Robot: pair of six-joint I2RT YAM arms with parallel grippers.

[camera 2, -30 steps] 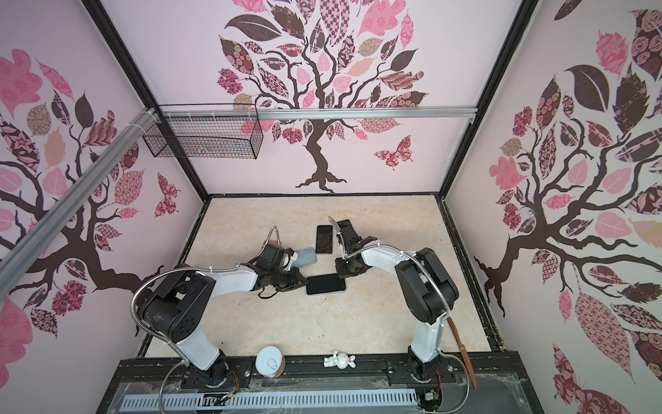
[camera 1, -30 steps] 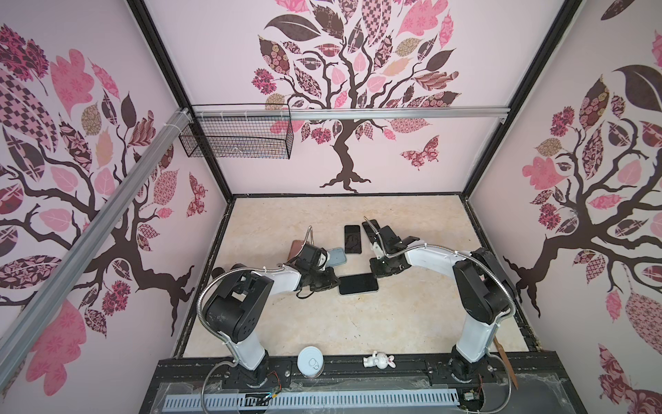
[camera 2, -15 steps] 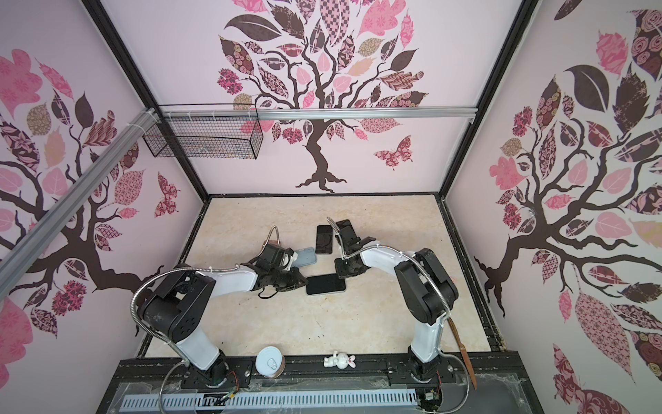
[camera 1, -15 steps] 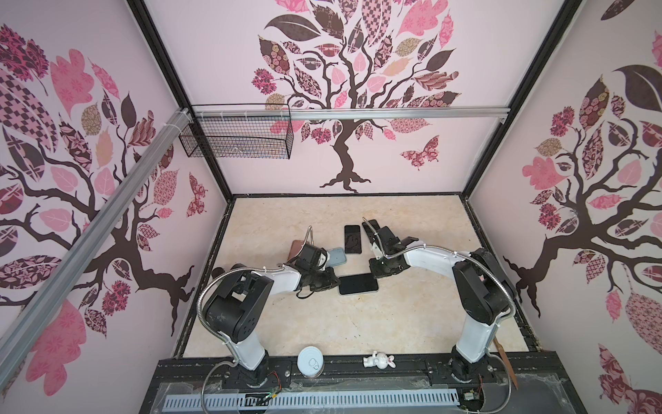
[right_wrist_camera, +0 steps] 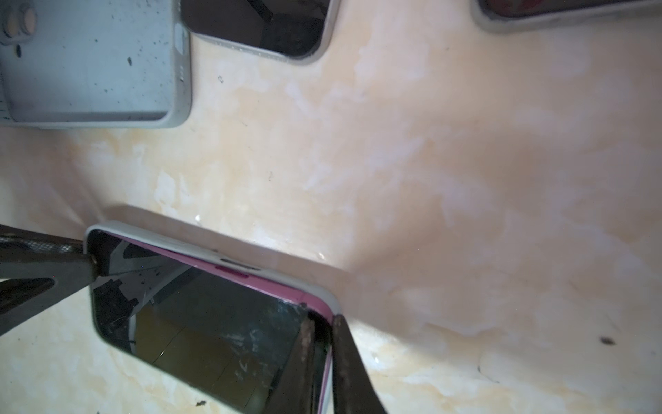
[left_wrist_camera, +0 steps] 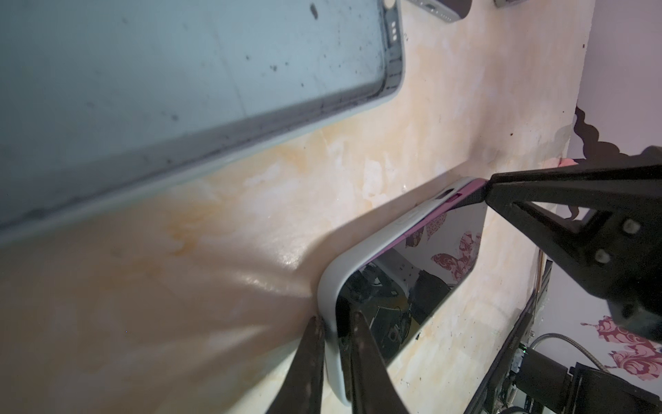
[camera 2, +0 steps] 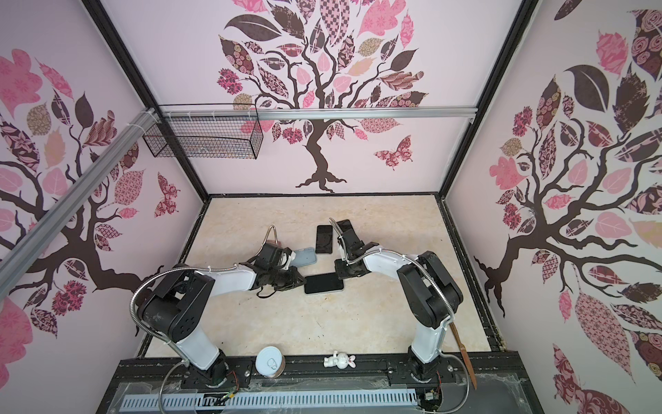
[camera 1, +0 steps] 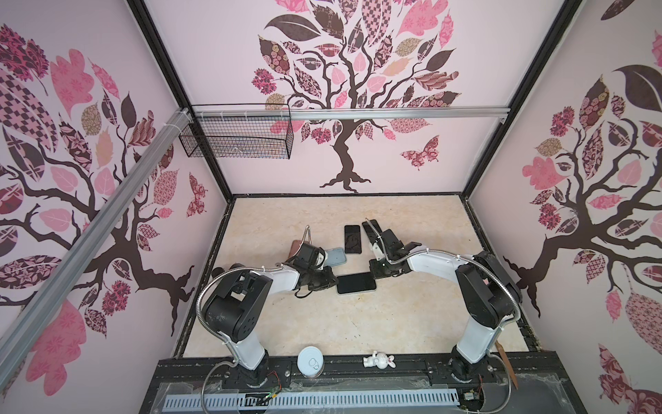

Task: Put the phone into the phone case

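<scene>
The phone (camera 1: 356, 283) (camera 2: 323, 284) lies screen up mid-table, partly seated in a pale grey phone case (left_wrist_camera: 358, 247). Its pink edge (right_wrist_camera: 233, 270) stands above the case rim along one long side. My left gripper (left_wrist_camera: 335, 344) (camera 1: 331, 281) is shut on the case's rim at the left end, with one finger on the screen side and the other outside. At the opposite corner my right gripper (right_wrist_camera: 324, 358) (camera 1: 374, 274) is shut on the phone's pink edge.
An empty blue-grey case (camera 1: 335, 256) (right_wrist_camera: 89, 71) lies just behind the left gripper. A bare black phone (camera 1: 352, 239) and another cased phone (camera 1: 370, 227) lie further back. A can (camera 1: 311, 361) and a white figurine (camera 1: 379, 360) stand at the front rail. A wire basket (camera 1: 236, 136) hangs on the back wall.
</scene>
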